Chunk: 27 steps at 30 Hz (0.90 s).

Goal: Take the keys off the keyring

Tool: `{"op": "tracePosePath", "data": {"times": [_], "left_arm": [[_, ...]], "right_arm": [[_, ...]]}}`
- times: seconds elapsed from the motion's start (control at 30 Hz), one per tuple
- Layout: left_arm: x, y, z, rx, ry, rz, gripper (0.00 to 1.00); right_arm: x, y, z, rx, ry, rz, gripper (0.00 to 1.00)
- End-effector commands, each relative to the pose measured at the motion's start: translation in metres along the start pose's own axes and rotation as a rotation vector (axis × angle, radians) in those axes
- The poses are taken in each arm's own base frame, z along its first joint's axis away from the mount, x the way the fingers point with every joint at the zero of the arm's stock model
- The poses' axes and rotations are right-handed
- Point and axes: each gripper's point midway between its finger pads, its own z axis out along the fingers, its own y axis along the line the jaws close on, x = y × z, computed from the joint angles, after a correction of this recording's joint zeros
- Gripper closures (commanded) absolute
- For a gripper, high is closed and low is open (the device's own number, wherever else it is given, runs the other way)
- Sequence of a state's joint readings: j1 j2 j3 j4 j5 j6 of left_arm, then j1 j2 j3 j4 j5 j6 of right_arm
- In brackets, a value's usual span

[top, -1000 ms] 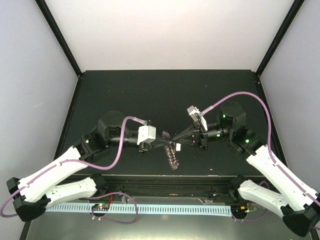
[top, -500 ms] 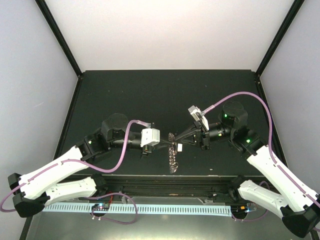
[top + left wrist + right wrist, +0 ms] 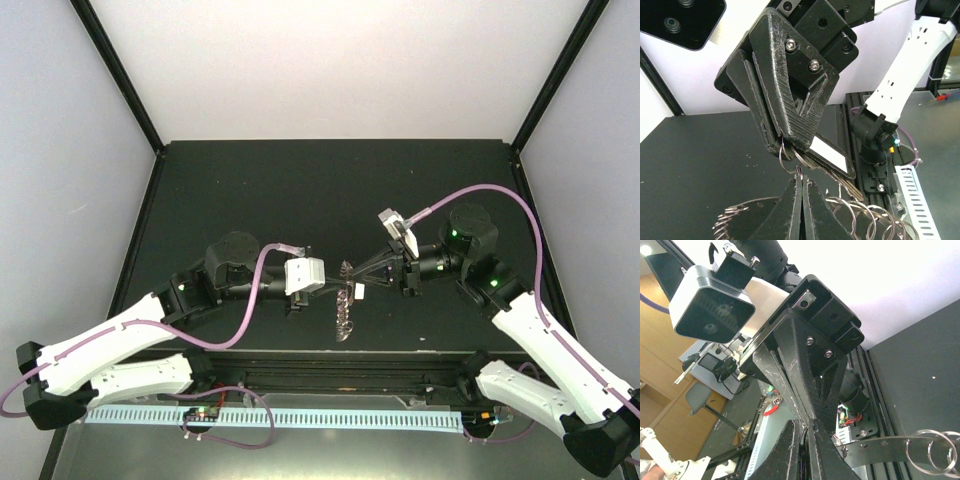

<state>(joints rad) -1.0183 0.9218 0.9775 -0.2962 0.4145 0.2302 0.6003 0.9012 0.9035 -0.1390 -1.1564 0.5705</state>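
Currently, over the table (image 3: 250, 180), the left gripper (image 3: 334, 286) and right gripper (image 3: 353, 283) are meeting tip to tip. Both are clamping shut on the keyring (image 3: 345, 312), which is hanging between them with its loops (image 3: 860, 215) dangling. Any key is proving too small to pick out.

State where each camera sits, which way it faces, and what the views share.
Top external: above and behind the bases, looking down on the table; both arms show, left gripper meeting right gripper at the keyring.
Left wrist: behind its own shut fingers, facing the right gripper.
Right wrist: behind its own fingers, facing the left gripper.
Shared: all three show the keyring.
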Motion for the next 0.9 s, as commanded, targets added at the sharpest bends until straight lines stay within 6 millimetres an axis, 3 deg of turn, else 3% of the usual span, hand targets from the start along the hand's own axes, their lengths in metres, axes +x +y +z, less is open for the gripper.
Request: {"op": "tracePosePath", "data": {"times": [0.0,0.37,0.6,0.87], "left_arm": [[0.049,0.005,0.006,-0.048,0.176,-0.097,0.98],[0.06,0.025,0.016,-0.146,0.217,-0.152,0.98],[0.05,0.032,0.006,-0.202,0.176,-0.181,0.96],[0.013,0.004,-0.025,-0.107,-0.011,-0.106,0.27]], "right_arm": [[-0.023,0.03,-0.005,-0.072,-0.069,-0.164,0.99],[-0.019,0.02,0.011,-0.091,-0.07,-0.133,0.99],[-0.02,0.013,0.007,-0.02,-0.105,-0.165,0.99],[-0.029,0.018,0.005,-0.011,-0.13,-0.222,0.99]]}}
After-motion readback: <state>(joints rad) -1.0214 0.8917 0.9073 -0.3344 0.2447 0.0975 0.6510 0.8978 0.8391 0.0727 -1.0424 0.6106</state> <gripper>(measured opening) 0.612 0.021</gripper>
